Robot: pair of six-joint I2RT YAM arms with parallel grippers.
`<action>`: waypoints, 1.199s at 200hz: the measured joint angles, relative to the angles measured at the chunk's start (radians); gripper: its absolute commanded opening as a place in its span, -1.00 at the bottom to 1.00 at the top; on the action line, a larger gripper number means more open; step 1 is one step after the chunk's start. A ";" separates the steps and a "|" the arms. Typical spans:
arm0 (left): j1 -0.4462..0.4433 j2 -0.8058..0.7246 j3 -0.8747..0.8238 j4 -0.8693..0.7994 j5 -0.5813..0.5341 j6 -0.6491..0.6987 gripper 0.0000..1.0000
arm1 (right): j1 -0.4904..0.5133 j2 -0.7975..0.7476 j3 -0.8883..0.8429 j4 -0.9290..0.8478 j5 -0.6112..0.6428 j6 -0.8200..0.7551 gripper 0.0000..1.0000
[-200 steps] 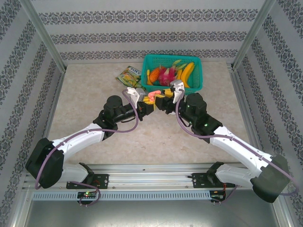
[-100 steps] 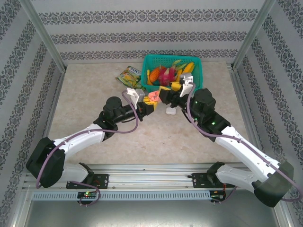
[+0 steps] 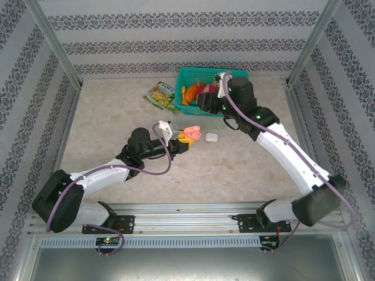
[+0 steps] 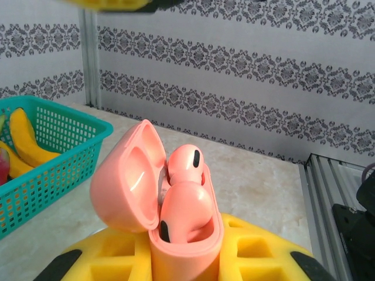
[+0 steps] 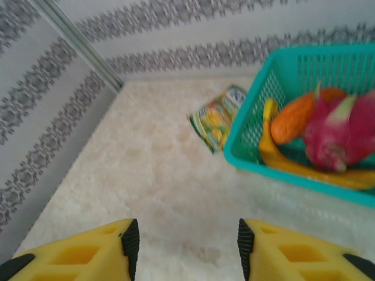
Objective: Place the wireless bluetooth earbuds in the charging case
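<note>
Left jaws narrow, clamped on the base of the pink charging case (image 4: 186,252), held upright above the table (image 3: 117,117) near its middle. Lid (image 4: 126,181) swung open to the left in the left wrist view, toward the teal basket (image 4: 53,146). 2 pink earbuds (image 4: 184,205) seated in the wells, 1 behind the other. Pink pair judged done, lid not yet shut.

Right jaws wide, nothing between them, hovering by the basket's near-left corner on the far side of the table. Snack packet (image 5: 218,120) and basket fruit (image 5: 328,129) ahead of them in the right wrist view.

Key relation: white case (image 3: 211,136) lying flat on the table, just beside the pink charging case on its right, apart from it. From the right jaws, back toward the arm bases and well apart. Long axis seemingly left-right across the table, though too small to be sure. Lid state and whitish earbuds: cannot tell, too small. Left arm (image 3: 111,167) nearer but occupied. Right arm (image 3: 281,146) free, so likely the 1 to come back for the white case, jaws across its short side.
</note>
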 measured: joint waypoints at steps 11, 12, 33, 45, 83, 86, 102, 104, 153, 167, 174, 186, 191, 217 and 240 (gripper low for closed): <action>0.000 -0.001 -0.002 0.000 0.009 0.010 -1.00 | -0.005 0.046 0.028 -0.048 -0.025 0.004 -0.16; 0.000 -0.001 -0.002 0.000 0.009 0.011 -1.00 | -0.005 0.051 0.031 -0.053 -0.028 0.005 -0.17; 0.000 -0.001 -0.003 0.000 0.015 0.024 -1.00 | -0.005 0.126 0.076 -0.127 -0.075 0.006 -0.25; 0.000 -0.001 -0.003 0.000 0.014 0.031 -1.00 | -0.003 0.158 0.092 -0.158 -0.099 0.006 -0.28; 0.000 0.000 -0.003 -0.001 0.004 0.040 -1.00 | 0.030 0.194 0.097 -0.232 -0.132 -0.002 -0.33; 0.000 0.001 -0.003 -0.001 0.002 0.040 -1.00 | 0.034 0.193 0.097 -0.235 -0.134 -0.002 -0.34; 0.000 0.005 -0.003 -0.002 -0.012 0.039 -1.00 | 0.057 0.187 0.085 -0.242 -0.138 -0.010 -0.36; 0.000 0.006 -0.003 -0.002 -0.014 0.039 -1.00 | 0.060 0.185 0.082 -0.243 -0.138 -0.012 -0.36; 0.000 0.055 0.013 -0.035 -0.038 0.017 -1.00 | 0.079 0.076 -0.042 -0.254 -0.132 -0.017 -0.39; -0.001 0.063 0.018 -0.035 -0.035 0.011 -1.00 | 0.080 0.037 -0.074 -0.243 -0.117 -0.015 -0.38; -0.001 0.066 0.021 -0.035 -0.035 0.008 -1.00 | 0.080 0.016 -0.090 -0.235 -0.108 -0.012 -0.32; 0.000 0.074 0.025 -0.035 -0.042 -0.003 -1.00 | 0.077 -0.021 -0.115 -0.232 -0.086 0.005 -0.24; 0.000 0.077 0.026 -0.034 -0.046 -0.008 -1.00 | 0.073 -0.038 -0.127 -0.230 -0.077 0.014 -0.22; 0.002 0.098 0.037 -0.050 -0.071 -0.040 -1.00 | 0.033 -0.124 -0.215 -0.198 -0.025 0.058 -0.16; 0.011 0.135 0.071 -0.099 -0.090 -0.082 -1.00 | -0.011 -0.177 -0.316 -0.161 0.014 0.104 -0.16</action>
